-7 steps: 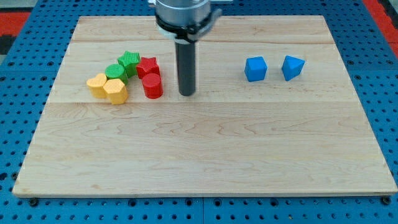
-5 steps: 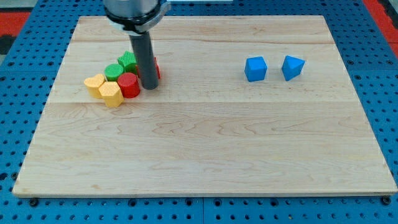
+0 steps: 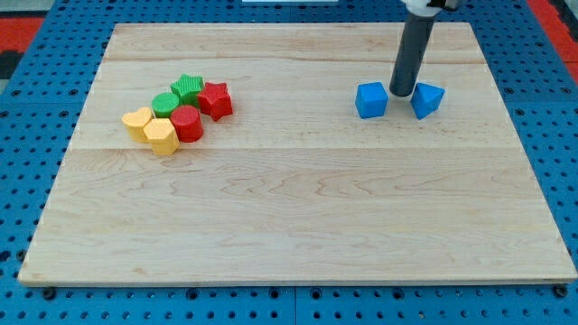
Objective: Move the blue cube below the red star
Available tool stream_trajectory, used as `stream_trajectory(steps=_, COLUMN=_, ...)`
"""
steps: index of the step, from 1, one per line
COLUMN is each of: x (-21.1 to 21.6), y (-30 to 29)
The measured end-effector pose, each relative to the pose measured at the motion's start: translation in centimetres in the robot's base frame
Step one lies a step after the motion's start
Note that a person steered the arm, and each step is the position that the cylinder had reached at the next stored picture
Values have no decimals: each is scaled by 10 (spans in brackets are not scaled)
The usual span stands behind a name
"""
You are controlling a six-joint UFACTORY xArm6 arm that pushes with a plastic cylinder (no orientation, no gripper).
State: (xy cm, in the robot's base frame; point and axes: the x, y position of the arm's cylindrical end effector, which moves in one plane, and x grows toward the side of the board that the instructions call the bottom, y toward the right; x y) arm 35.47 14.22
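The blue cube (image 3: pixel 370 100) sits on the wooden board (image 3: pixel 298 226) at the view's upper right. A second blue block (image 3: pixel 427 99), of an angular shape, lies just to its right. My tip (image 3: pixel 401 95) rests between these two blue blocks, close to both. The red star (image 3: pixel 215 99) lies far off at the view's upper left, at the right end of a cluster of blocks.
The cluster beside the red star holds a red cylinder (image 3: pixel 187 124), a green star (image 3: pixel 188 88), a green block (image 3: pixel 165 104), a yellow hexagonal block (image 3: pixel 163 136) and a yellow heart-like block (image 3: pixel 137 121). Blue pegboard (image 3: pixel 27 181) surrounds the board.
My tip moved from the cluster at the left across to the gap between the two blue blocks. The red cylinder was pushed left against the yellow blocks earlier; the blue cube has not moved, but the angular blue block has shifted slightly to the right.
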Motion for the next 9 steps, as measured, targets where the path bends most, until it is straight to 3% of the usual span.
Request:
stream_trajectory(steps=1, x=23, y=-55)
stream_trajectory(steps=2, x=2, y=-112)
stream_trajectory(steps=4, x=17, y=-157)
stream_trajectory(steps=5, x=28, y=-154)
stream_trajectory(steps=6, x=39, y=-110)
stream_trajectory(steps=8, x=43, y=-211)
stream_trajectory(steps=9, x=43, y=-143)
